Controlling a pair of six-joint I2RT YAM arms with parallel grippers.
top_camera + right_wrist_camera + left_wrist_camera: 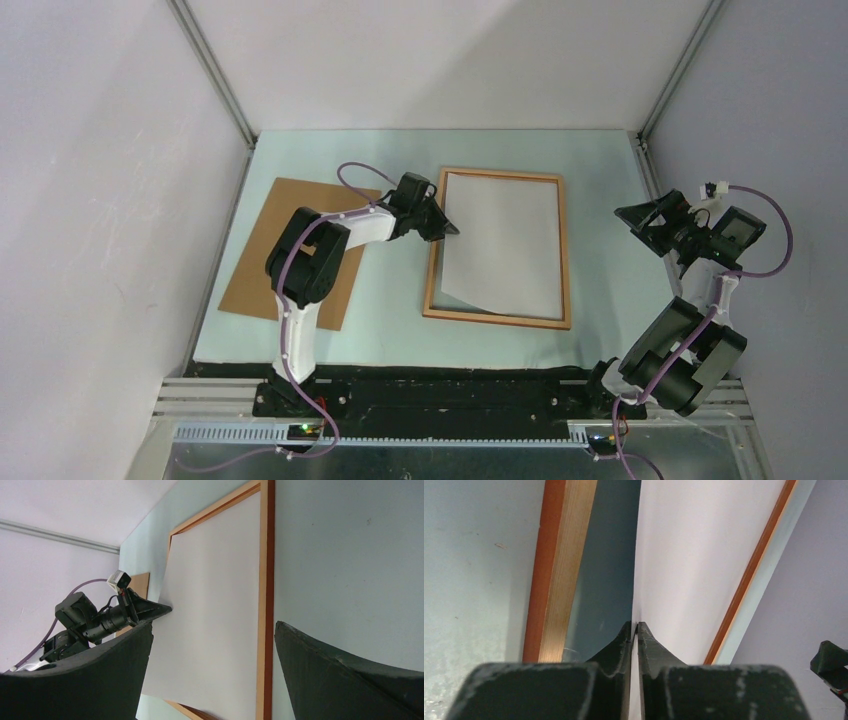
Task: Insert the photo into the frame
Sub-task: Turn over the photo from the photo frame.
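white back up, the photo point(505, 245) lies within the wooden frame point(566, 250) on the surface point(600, 170), its right edge down by the rail and its left edge raised. your left pincer point(452, 229) is pinched on that raised edge. your right pincer point(640, 228) hangs wide open and empty, well to the right. you look to be on the seating step: next, lower that edge inside the left rail and release without dragging the print.

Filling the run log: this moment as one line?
left gripper: shut on the photo | right gripper: open, clear | photo white back up in the frame, left edge lifted
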